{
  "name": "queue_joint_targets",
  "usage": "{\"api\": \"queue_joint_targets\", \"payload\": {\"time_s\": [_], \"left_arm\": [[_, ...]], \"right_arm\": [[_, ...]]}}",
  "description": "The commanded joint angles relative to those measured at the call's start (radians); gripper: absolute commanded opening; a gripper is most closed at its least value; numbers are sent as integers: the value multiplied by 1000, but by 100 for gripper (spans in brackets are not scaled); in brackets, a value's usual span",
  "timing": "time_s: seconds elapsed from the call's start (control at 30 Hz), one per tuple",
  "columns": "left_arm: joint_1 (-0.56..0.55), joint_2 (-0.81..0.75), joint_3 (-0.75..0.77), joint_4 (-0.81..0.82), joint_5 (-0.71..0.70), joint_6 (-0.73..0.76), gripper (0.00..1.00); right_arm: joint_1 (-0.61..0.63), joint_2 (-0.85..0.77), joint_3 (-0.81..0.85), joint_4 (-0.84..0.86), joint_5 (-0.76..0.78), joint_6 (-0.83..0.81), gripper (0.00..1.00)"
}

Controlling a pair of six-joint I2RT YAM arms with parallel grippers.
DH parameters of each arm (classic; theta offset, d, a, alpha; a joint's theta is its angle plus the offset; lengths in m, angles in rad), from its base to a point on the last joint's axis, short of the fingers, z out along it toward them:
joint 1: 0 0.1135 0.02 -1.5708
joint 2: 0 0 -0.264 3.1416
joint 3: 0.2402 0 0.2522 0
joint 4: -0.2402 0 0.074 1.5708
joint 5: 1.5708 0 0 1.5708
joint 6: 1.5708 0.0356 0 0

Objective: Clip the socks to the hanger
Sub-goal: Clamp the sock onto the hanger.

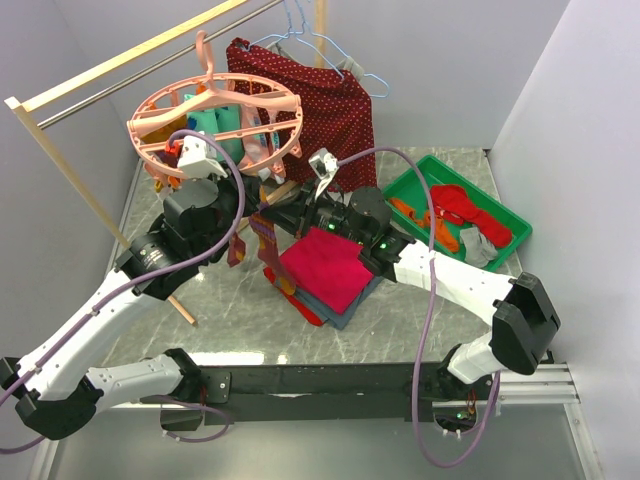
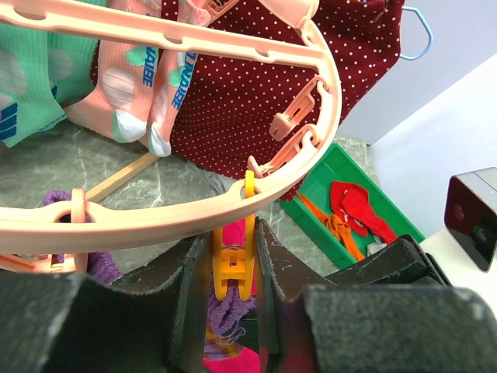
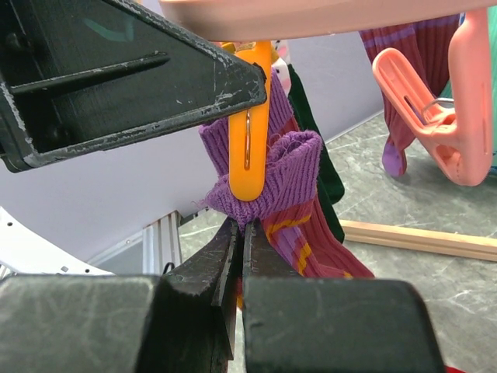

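Note:
The pink round hanger (image 1: 215,112) hangs from the wooden rack, and its ring (image 2: 155,217) crosses the left wrist view. My left gripper (image 2: 233,247) is shut on an orange clip (image 2: 231,268) that dangles from the ring, one finger pressing each side. The clip (image 3: 248,148) sits over the cuff of a purple-striped sock (image 3: 291,179). My right gripper (image 3: 242,229) is shut on that cuff just below the clip. The sock (image 1: 268,243) hangs down between the two arms. Teal and pink socks (image 2: 116,85) hang clipped on the hanger's far side.
A green tray (image 1: 500,205) at the right holds red and orange socks (image 1: 455,210). A folded red and grey cloth stack (image 1: 325,275) lies mid-table. A dark red dotted garment (image 1: 320,100) hangs behind. A dark green sock (image 3: 314,148) and a maroon sock (image 3: 404,85) hang nearby.

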Motion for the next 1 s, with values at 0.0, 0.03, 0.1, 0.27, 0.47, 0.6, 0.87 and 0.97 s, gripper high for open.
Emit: {"api": "queue_joint_targets", "payload": {"time_s": [0.0,0.03,0.1,0.27,0.47,0.6,0.87,0.97], "left_arm": [[0,-3,11,11,6,6,1],[-1,-3,11,14,6,5,1],[0,-6,11,16,9,3,3],[0,-6,6,14,8,2,7],[0,-11,3,16,6,6,34],[0,-20,1,14,-6,11,53],[0,-26,-2,2,-34,14,63],[0,-32,-5,-3,-51,18,60]], "right_arm": [[7,-9,73,58,4,3,0],[8,-7,79,55,7,3,0],[7,-4,80,59,10,8,0],[10,-6,88,64,12,15,0],[10,-6,88,61,12,14,0],[10,-7,85,59,15,14,7],[11,-25,90,-9,2,-33,48],[7,-41,100,-92,-8,-73,59]]}}
